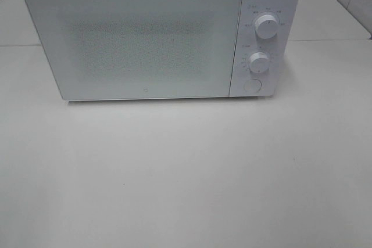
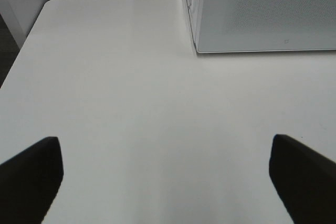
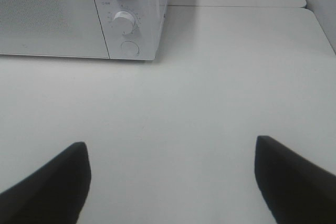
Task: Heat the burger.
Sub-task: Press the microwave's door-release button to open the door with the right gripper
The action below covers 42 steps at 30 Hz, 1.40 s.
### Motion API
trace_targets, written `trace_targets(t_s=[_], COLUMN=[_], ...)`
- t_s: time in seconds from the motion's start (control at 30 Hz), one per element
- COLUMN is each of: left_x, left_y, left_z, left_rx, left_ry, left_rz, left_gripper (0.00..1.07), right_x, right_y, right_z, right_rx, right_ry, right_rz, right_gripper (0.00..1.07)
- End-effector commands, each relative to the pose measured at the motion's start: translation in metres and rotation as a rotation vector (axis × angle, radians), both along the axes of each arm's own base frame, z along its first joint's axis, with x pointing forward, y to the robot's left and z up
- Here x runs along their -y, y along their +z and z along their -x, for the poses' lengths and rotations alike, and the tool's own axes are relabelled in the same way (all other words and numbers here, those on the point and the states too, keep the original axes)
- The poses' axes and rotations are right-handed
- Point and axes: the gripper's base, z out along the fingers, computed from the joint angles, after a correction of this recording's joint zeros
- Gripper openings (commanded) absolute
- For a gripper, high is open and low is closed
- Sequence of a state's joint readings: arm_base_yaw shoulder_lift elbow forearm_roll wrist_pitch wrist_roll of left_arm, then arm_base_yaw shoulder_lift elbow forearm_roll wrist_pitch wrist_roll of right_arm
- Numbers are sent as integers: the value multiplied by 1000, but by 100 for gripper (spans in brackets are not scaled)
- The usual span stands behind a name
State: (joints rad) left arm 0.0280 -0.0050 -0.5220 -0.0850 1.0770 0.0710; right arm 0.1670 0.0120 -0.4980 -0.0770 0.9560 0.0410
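A: Two claws, and what do they hold?

B: Nothing. The left claw (image 2: 165, 148) stands wide open over the counter (image 1: 186, 178), with nothing between its fingers. The right claw (image 3: 170, 148) is also well open and empty, near the microwave (image 1: 139, 39) on the side of the knobs (image 1: 267, 25).

A: And where is the burger?

B: I cannot see it in any view. It is not on the counter in front of the microwave, and it is not in a claw. The door (image 1: 136, 79) is shut and its window is milky, so I cannot tell if the burger is inside.

A: So how far along is the task?

B: It is hard to judge. Maybe the burger is already inside, and then only the knobs are left to set. Or nothing is done yet: then the burger must be found, the door opened, the burger put in, and the door closed. With both claws empty and the door shut, I lean to the first, but only as a guess.
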Motion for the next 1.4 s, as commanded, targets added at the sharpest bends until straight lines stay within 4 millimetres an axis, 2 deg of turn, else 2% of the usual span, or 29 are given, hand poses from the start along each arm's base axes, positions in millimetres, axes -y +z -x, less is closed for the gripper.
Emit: trace_targets(t_s=[0.03,0.67,0.87,1.07,1.1,1.13,1.17,1.2,1.27,1.33,1.37,1.4], left_x=[0,0,0,0,0,0,0,0,0,0,0,0], left_y=[-1,-1,-1,-1,-1,-1,-1,-1,-1,-1,-1,-1], left_z=[2,1,1,1,1,1,1,1,1,1,1,1], left_rx=[17,15,15,15,15,15,15,15,15,15,15,15], left_ry=[4,4,4,4,4,4,4,4,4,4,4,4], left_rz=[6,6,6,6,6,6,6,6,6,6,6,6], left_gripper=[100,100,100,100,100,100,100,100,100,100,100,100], right_x=[1,1,1,-2,-4,-4,-6,-6,-9,-10,-12,-12], right_y=[-2,-1,17,29,33,33,36,36,38,39,40,40], right_z=[7,7,10,-12,-23,-23,-33,-33,-49,-55,-65,-65], right_rx=[37,42,126,139,140,140,145,145,132,127,118,118], right_ry=[-20,-19,-17,-11,-6,-6,-2,-2,3,4,7,7], right_rz=[-10,-11,-28,-21,-21,-21,-20,-20,-16,-15,-13,-13], right_gripper=[76,76,76,76,76,76,76,76,76,76,76,76])
